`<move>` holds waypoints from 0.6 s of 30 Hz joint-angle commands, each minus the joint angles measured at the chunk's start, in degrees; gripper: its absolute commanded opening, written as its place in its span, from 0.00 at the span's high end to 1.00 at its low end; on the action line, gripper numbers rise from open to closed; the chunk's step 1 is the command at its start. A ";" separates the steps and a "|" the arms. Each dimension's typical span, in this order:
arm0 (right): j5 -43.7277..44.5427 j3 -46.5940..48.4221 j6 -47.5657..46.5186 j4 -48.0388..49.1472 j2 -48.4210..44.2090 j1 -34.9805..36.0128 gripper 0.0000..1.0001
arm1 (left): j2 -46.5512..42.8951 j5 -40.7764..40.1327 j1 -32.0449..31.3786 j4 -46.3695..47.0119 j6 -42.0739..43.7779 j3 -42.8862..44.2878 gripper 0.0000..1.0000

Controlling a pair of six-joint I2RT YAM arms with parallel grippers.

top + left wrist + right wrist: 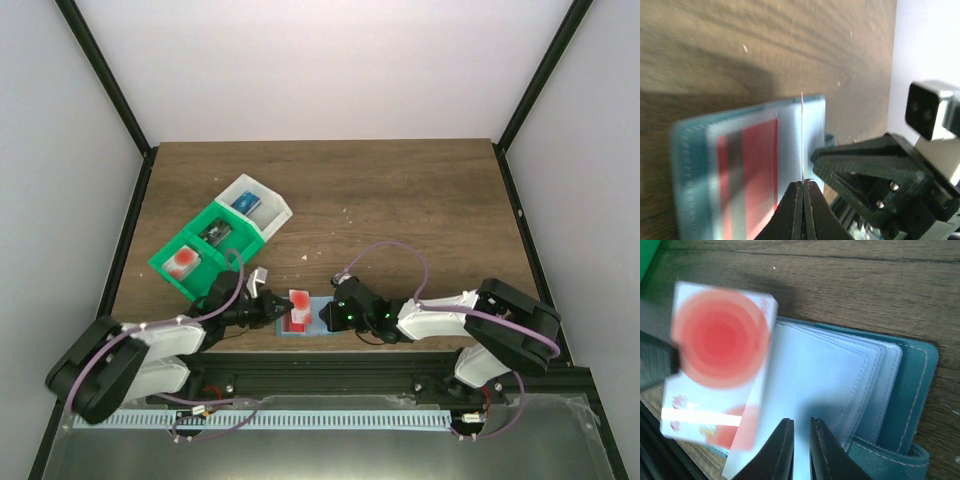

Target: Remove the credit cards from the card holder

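Near the front edge of the worktop (pixel 400 200), the card holder (pixel 912 390) lies open and flat, with its long side running left to right. Just above its left half is one credit card (pixel 720 340). The left pincer (pixel 803 186) is clenched tight on the card's thin edge. The card is tilted but fairly flat, with its red spot facing mostly up. Its long side seems to run from front to back. I think it is light, stiff and smooth, so it could slip. A firm pinch on the edge is best. The holder looks soft and bendy. The right pincer (pixel 801 437) sits on a pale pocket with its fingers almost together. I cannot tell if it nips the pocket or only presses. A second card (pixel 757 170) sits inside a pocket.
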 commanded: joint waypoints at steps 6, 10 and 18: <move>-1.51 0.36 -3.75 -7.56 -5.80 -0.26 0.81 | -21.85 -8.43 4.43 -22.75 6.81 1.53 1.00; -1.25 1.74 -7.29 -11.14 -12.99 -0.32 0.77 | -27.00 -6.83 4.81 -25.16 8.66 2.20 1.00; -1.89 7.61 -13.39 -26.40 -24.13 -1.02 0.68 | -24.90 7.35 4.90 -22.60 13.83 4.53 1.00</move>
